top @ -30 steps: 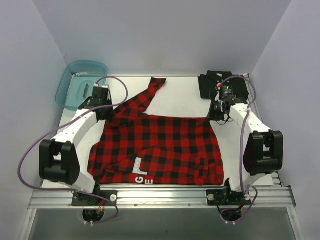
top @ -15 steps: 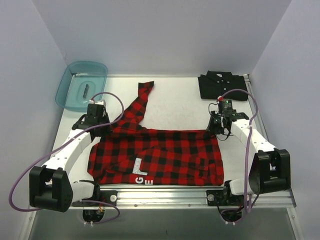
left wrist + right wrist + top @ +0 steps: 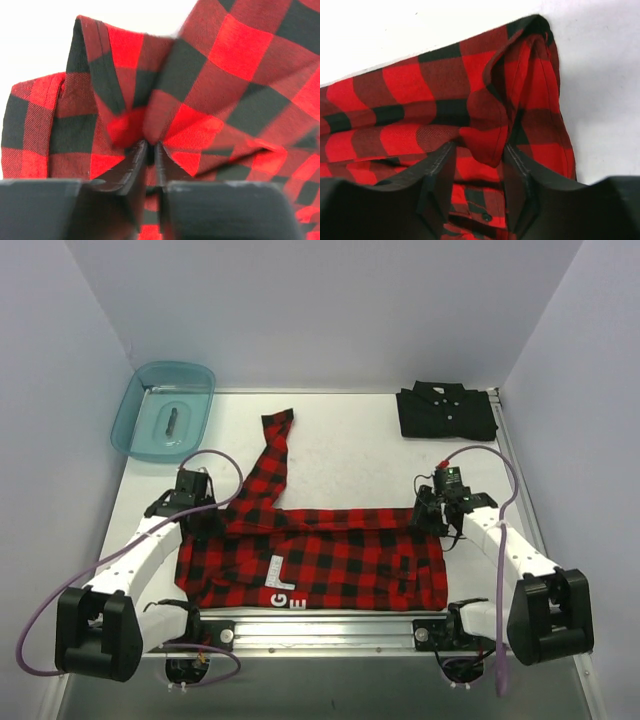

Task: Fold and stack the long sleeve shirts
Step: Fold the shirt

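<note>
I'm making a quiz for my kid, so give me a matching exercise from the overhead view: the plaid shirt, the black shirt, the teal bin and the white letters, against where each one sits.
Things:
1 plaid shirt
2 black shirt
3 teal bin
4 white letters

Places:
A far left corner
B on plaid cloth by the near hem
C far right, folded
D along the near edge, one sleeve stretched away

Pairs: 1-D, 2-C, 3-A, 4-B.

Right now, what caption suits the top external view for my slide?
Half-folded red plaid shirt between two arms; folded black shirt at the far right corner.
</note>
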Robot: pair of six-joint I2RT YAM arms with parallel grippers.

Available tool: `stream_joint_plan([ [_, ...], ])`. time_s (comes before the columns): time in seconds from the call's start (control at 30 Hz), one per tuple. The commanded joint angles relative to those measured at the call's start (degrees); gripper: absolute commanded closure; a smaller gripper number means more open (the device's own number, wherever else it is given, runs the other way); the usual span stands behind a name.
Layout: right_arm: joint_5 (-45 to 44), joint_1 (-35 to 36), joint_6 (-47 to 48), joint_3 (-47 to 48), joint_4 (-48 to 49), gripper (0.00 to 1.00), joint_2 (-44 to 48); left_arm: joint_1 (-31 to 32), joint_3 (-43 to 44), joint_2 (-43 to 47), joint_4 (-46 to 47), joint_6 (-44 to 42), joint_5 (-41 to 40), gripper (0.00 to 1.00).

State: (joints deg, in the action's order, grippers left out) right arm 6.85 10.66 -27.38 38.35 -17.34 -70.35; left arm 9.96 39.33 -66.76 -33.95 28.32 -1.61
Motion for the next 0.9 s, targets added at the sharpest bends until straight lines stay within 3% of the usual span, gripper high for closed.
stream_joint_plan([
  [0.0,-1.23,0.86,-1.54,-0.29,-2.25,0.58,5.03,-0.55,1.35,4.7,-2.25,2.09,1.43,0.74],
  [0.03,-1.4,1.12,-1.02,0.14,-2.95,0.53,7.22,-0.46,1.8,6.8,-2.69,1.66,1.26,0.69],
  [0.07,-1.58,1.38,-0.84,0.67,-3.66,0.5,8.2,-0.55,2.24,7.78,-3.04,1.31,1.08,0.46],
  [0.1,-1.75,1.73,-0.58,1.98,-4.53,0.48,9.16,-0.46,3.46,8.83,-3.74,0.96,0.91,0.36],
  [0.13,-1.93,2.26,-0.14,2.69,-4.89,0.43,10.31,-0.55,3.91,10.5,-3.84,-0.18,0.64,0.32],
  [0.2,-1.49,2.35,0.22,5.75,-5.94,0.42,10.41,-0.46,4.79,11.74,-3.66,-1.15,0.38,0.23],
  [0.47,-0.08,3.93,0.04,11.31,-6.03,0.45,-0.48,-0.46,6.2,9.81,-2.52,-2.92,-1.12,0.19],
  [0.7,1.23,4.9,-2.07,3.41,-3.58,0.47,-6.55,-0.64,2.59,10.16,-0.5,-2.3,-0.68,0.2],
  [0.87,2.2,5.16,0.04,3.22,-4.45,0.47,-8.23,-0.64,4.34,7.53,1.43,-2.39,0.28,0.18],
])
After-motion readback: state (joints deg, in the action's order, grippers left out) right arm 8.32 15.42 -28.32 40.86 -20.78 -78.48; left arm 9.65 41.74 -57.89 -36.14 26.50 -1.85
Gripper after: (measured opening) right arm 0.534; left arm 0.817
